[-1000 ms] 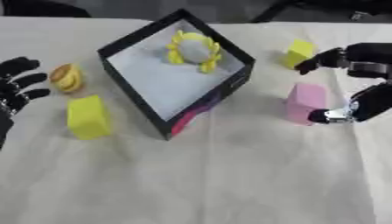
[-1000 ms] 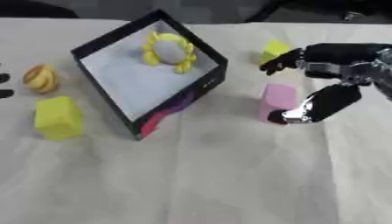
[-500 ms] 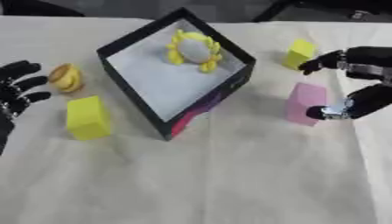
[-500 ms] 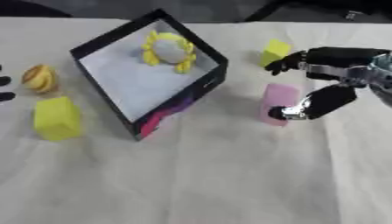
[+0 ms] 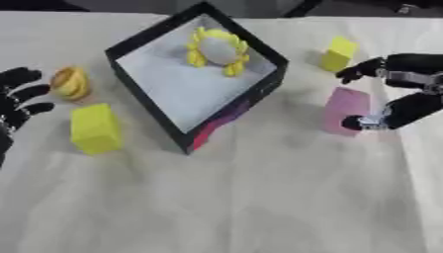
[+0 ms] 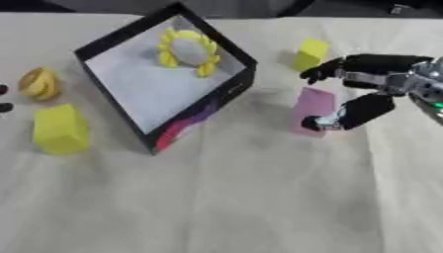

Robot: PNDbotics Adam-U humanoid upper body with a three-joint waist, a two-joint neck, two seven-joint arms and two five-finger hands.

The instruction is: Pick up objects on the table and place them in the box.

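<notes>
A pink block [image 6: 313, 109] lies on the cloth to the right of the black box [image 5: 259, 94]. My right hand [image 6: 368, 66] straddles it: the fingers [image 6: 322, 70] reach past its far edge with a small gap, and the thumb [image 6: 359, 111] hovers above its near part. The hand is open. Inside the box, on its white floor, sits a yellow and white flower-shaped toy [image 5: 218, 49]. My left hand [image 5: 16, 99] rests open at the left edge, fingers spread, beside an orange-yellow round thing [image 5: 69, 83] and a yellow block [image 5: 93, 128].
A smaller yellow block [image 5: 338, 53] stands behind the right hand's fingers, near the far right. The box is turned diagonally, one corner pointing at me. Bare cloth [image 5: 259, 207] fills the near half of the table.
The right thumb has crept slightly inward above the pink block's near part. The block, the box and the left hand have stayed put.
</notes>
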